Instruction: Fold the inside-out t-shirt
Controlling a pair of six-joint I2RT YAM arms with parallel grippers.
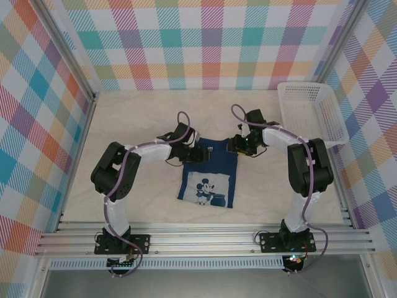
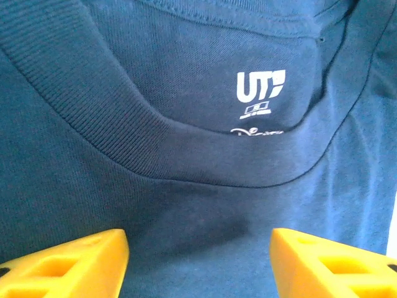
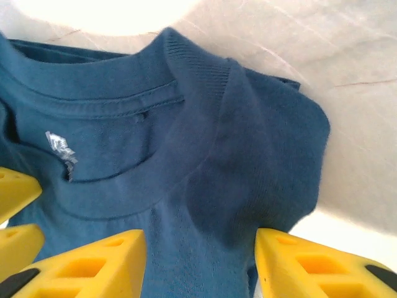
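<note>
Pastel plaid walls enclose a pale counter [image 1: 124,118] where the inside-out t-shirt [image 1: 217,162] lies as a navy rectangle between the two arms, its cartoon print [image 1: 208,191] facing up. At the garment's far edge, the left end effector [image 2: 198,243] sits close over the collar [image 2: 186,155] near the white label [image 2: 260,87], fingers spread apart and gripping nothing. The right end effector [image 3: 200,241] straddles a rumpled shoulder fold, jaws likewise apart. A white basket [image 1: 310,115] stands at the counter's right edge.
</note>
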